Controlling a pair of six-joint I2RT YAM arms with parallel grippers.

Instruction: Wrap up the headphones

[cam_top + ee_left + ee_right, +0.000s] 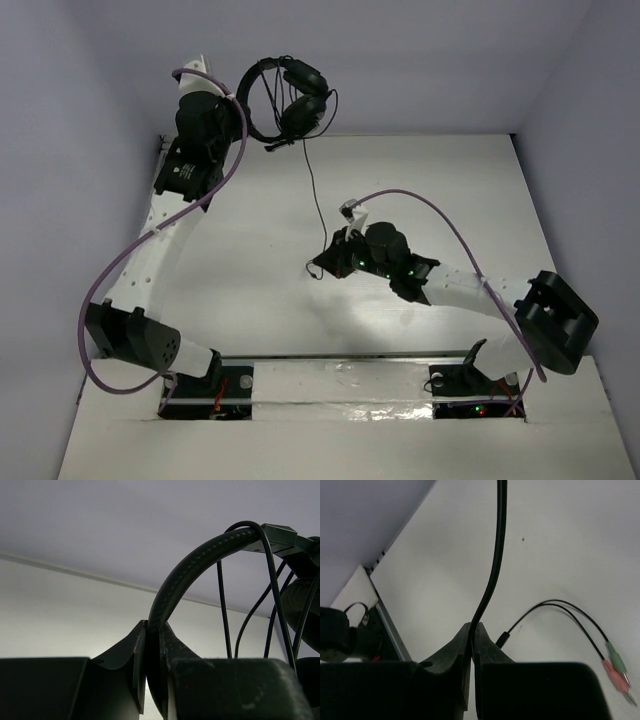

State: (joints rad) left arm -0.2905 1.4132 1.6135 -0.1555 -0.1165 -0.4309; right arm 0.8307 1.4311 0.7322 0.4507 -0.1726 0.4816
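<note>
The black headphones point(290, 100) hang in the air at the back of the table, held by my left gripper point(243, 108), which is shut on the curved headband point(200, 560). Loops of thin cable point(223, 610) lie over the headband near the earcups point(300, 610). The long black cable point(313, 190) runs down from the earcups to my right gripper point(328, 255), which is shut on it point(492, 575) near the table's middle. Beyond the grip the cable splits into two thin leads ending in a green plug point(615, 660) and a pink plug point(615, 677) hanging in the air.
The white table point(250, 260) is bounded by grey walls at the back and sides. Thick purple robot cables point(120, 270) loop along both arms. A metal rail point(390, 625) runs along the table's edge in the right wrist view.
</note>
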